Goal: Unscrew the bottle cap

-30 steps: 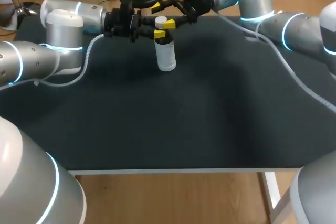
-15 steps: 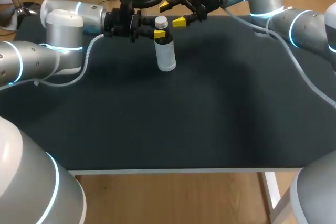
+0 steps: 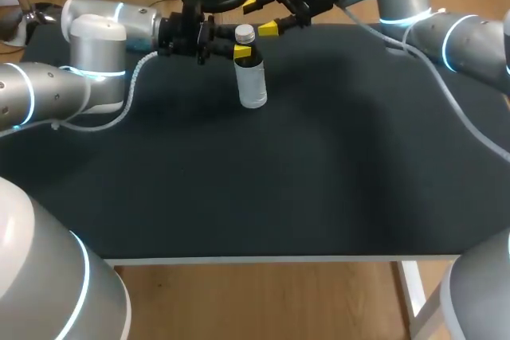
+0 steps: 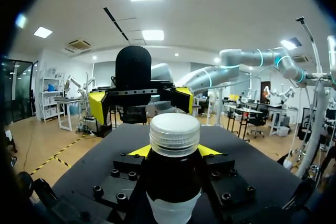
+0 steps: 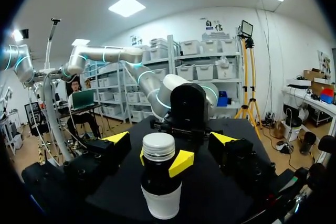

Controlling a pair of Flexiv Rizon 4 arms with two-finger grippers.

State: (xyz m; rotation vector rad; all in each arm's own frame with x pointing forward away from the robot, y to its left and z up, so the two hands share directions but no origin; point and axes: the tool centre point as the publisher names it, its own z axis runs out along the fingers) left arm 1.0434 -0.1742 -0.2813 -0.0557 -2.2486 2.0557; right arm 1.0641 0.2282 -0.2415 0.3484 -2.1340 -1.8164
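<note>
A small bottle [image 3: 253, 85] with a dark upper part, a white label and a white ribbed cap [image 3: 245, 33] stands upright near the far edge of the black table. My left gripper [image 3: 243, 51] comes in from the left and is shut on the bottle just under the cap; the left wrist view shows its yellow tips on both sides of the bottle [image 4: 173, 182]. My right gripper [image 3: 259, 15] hangs open, behind and to the right of the cap, touching nothing. In the right wrist view the cap [image 5: 158, 147] sits ahead of its spread fingers [image 5: 224, 139].
The black table top [image 3: 279, 181] runs from the bottle to the front edge. A white cable [image 3: 131, 89] from my left arm droops over the left side. Another cable [image 3: 446, 105] trails from my right arm along the right side.
My right gripper, which was around the cap a second ago, has pulled back and up toward the far edge, still open. The left gripper and the bottle have stayed put.
</note>
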